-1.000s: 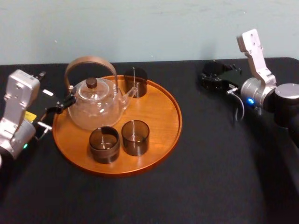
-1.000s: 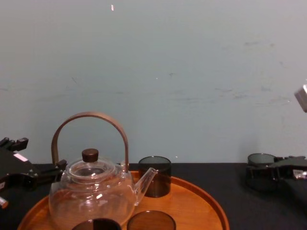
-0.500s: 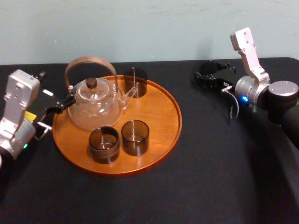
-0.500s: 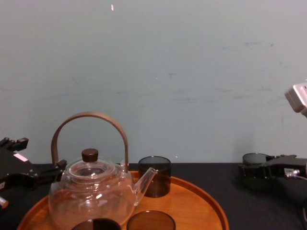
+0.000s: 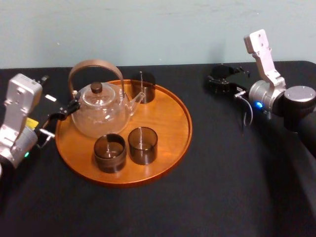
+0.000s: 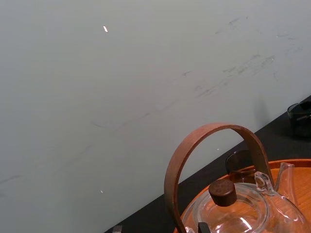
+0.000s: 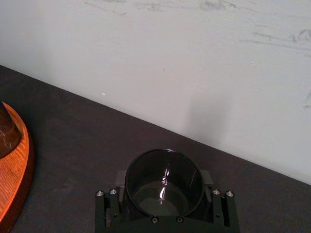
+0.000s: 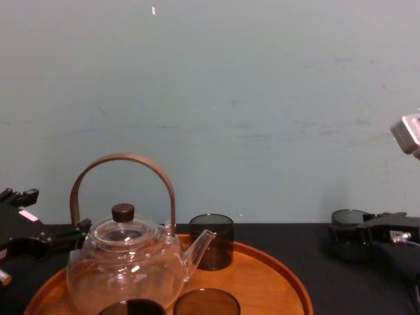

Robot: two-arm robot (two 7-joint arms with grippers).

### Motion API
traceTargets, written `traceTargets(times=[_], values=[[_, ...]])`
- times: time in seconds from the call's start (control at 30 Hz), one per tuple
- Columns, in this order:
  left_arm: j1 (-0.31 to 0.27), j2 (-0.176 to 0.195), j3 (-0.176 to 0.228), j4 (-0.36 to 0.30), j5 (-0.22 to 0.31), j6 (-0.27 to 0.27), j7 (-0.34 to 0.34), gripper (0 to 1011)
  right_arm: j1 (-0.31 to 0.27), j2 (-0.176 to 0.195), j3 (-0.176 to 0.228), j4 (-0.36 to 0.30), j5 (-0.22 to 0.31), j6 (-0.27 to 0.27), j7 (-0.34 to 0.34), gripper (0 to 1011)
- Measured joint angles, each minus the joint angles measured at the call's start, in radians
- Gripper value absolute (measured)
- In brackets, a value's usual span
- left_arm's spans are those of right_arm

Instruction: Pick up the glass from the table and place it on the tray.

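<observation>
Nearest the robot, the black bench (image 5: 197,197) is carrying the round wooden tray (image 5: 173,123), and on the tray's near part two dark glasses (image 5: 109,153) are standing just beside each other. Behind them the clear teapot (image 5: 98,111) is sitting upright toward the tray's left, and a third dark glass (image 5: 143,86) is standing at the tray's far rim by the spout. The left pincer (image 5: 61,114) is idling at the tray's left edge, close to the teapot, and its jaws are standing open. Farther back and well to the right of the tray, near the wall (image 5: 148,29), the right pincer (image 5: 220,83) is gripping the glass (image 7: 164,180) that the task concerns; its jaws are pressing in on the glass's two sides, with the open mouth facing up. The glass is sitting off the tray, over bare bench, and whether its base is touching the cloth I cannot tell. The pick-up looks to be in hand, with the carry to the tray yet to come. The next move is calling for a lift straight up, then a sweep leftward, clearing the raised rim, then a descent onto the tray's bare right part, away from the spout and the other glasses.
</observation>
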Motion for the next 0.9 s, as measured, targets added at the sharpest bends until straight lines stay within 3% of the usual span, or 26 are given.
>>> traceTargets(times=[0.3,0.4,0.63,0.67,0.77,0.9], values=[[0.0,0.0,0.0,0.0,0.0,0.0,0.0,1010,-0.002,0.001,0.0,-0.005,0.001,0.003,0.0,908],[0.0,0.0,0.0,0.0,0.0,0.0,0.0,1010,-0.025,0.008,0.006,-0.045,0.003,0.017,0.005,908],[0.0,0.0,0.0,0.0,0.0,0.0,0.0,1009,-0.127,0.042,0.014,-0.237,0.008,0.089,0.016,908],[0.0,0.0,0.0,0.0,0.0,0.0,0.0,1009,-0.127,0.042,0.014,-0.237,0.008,0.089,0.016,908],[0.0,0.0,0.0,0.0,0.0,0.0,0.0,1010,-0.191,0.067,0.013,-0.365,0.016,0.134,0.024,908],[0.0,0.0,0.0,0.0,0.0,0.0,0.0,1010,-0.251,0.09,0.008,-0.487,0.026,0.171,0.028,908]])
